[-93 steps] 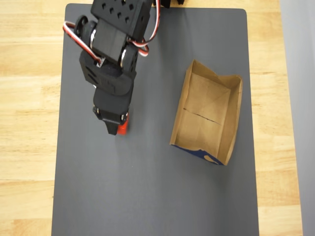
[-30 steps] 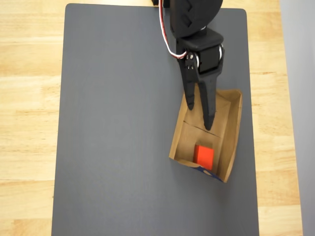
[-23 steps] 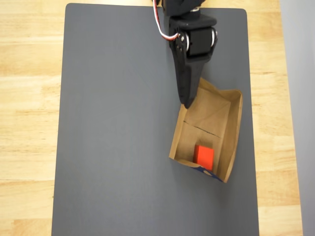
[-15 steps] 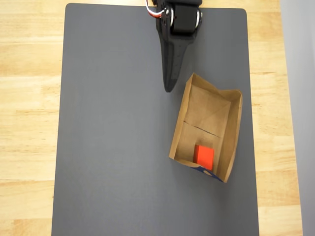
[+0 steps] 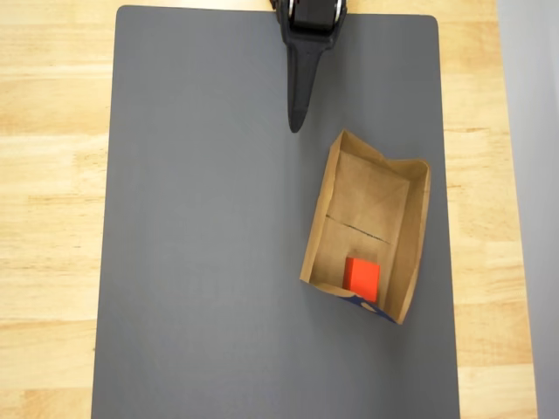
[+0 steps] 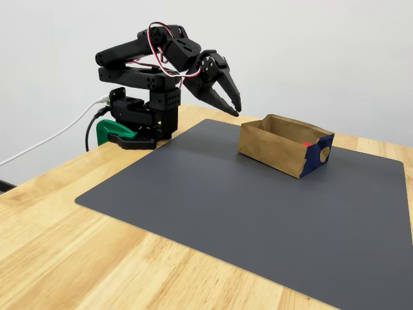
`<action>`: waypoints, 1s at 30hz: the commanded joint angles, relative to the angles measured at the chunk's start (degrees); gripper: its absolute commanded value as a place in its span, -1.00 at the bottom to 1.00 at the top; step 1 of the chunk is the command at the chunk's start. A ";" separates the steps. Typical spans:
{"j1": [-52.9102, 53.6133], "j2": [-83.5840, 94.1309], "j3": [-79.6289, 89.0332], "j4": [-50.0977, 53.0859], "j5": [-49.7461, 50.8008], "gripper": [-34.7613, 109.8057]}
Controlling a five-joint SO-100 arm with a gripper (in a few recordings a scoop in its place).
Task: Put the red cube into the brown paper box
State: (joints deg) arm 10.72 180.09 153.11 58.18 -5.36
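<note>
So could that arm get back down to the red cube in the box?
Probably yes: the red cube lies in the open-topped brown paper box, nothing covers it, and the end effector hangs nearby, beside the far end.

A pale wooden table (image 5: 52, 218) carries a large dark grey mat (image 5: 210, 262), which covers most of its top. On the mat, toward the right in the overhead view, sits the box (image 5: 403, 227) of brown paper. At the table's back edge the arm's base (image 6: 139, 123) is fixed by a green clamp (image 6: 110, 131).
</note>
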 commanded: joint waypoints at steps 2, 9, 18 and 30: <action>0.79 -0.09 0.00 2.46 0.18 -0.52; 0.44 -0.09 0.00 5.01 1.23 -0.52; 1.05 -0.09 0.00 5.01 2.20 -0.52; 1.05 -0.09 0.00 5.01 2.20 -0.52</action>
State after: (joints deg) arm 10.72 180.26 153.11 62.84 -3.16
